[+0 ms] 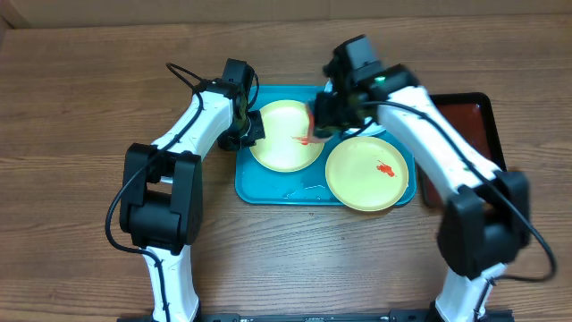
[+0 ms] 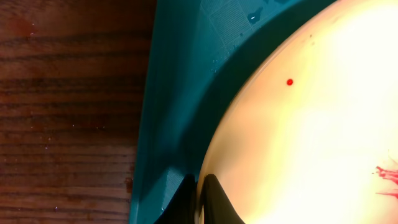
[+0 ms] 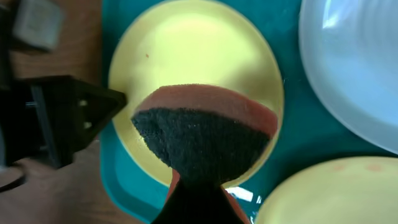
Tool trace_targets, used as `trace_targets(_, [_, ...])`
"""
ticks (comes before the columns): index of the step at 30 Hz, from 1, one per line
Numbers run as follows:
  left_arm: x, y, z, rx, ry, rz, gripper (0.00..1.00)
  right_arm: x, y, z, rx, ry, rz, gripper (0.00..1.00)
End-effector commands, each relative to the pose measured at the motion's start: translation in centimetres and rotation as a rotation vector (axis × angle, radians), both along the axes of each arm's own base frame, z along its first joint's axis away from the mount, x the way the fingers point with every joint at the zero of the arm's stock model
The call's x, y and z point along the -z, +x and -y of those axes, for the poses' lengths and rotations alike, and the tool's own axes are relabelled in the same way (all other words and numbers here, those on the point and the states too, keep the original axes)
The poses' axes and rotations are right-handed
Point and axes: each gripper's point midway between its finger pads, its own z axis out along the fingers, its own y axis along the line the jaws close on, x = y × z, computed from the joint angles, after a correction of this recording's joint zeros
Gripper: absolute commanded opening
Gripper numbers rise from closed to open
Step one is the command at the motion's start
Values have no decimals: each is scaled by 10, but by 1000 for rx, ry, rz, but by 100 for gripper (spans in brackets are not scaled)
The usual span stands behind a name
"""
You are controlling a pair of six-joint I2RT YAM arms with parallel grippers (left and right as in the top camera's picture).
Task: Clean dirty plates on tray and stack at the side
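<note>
Overhead shows the tray (image 1: 246,190) on the desk (image 1: 80,89) carrying all three plates: the left plate (image 1: 279,150), the right plate (image 1: 362,183) and, behind them, the blue plate (image 3: 354,68). The left gripper (image 2: 199,200) is narrow and seems to pinch the left plate's rim. The right gripper (image 1: 326,114) clamps a sponge (image 3: 205,140) over that plate's red smear (image 1: 302,139). The plates look light, stiff and slick, likely to skate under scrubbing, so the raised rim is the place to hold.
</note>
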Motion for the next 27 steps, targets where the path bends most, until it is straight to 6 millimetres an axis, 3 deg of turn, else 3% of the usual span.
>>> trace_targets(1, [9,-4,-2,13,8,-20,4,35,-3,-10,6,-33,-59,4])
trace_targets(5, [9,-4,-2,13,7,-19,4,61,-3,-13,-1,-51,-96,4])
trace_targets(17, [9,-2,-2,13,5,-12,4,113,10,-12,57,-95,-122,4])
trace_targets(27, [9,-3,-1,14,5,-13,4,93,19,-74,-34,115,-29,4])
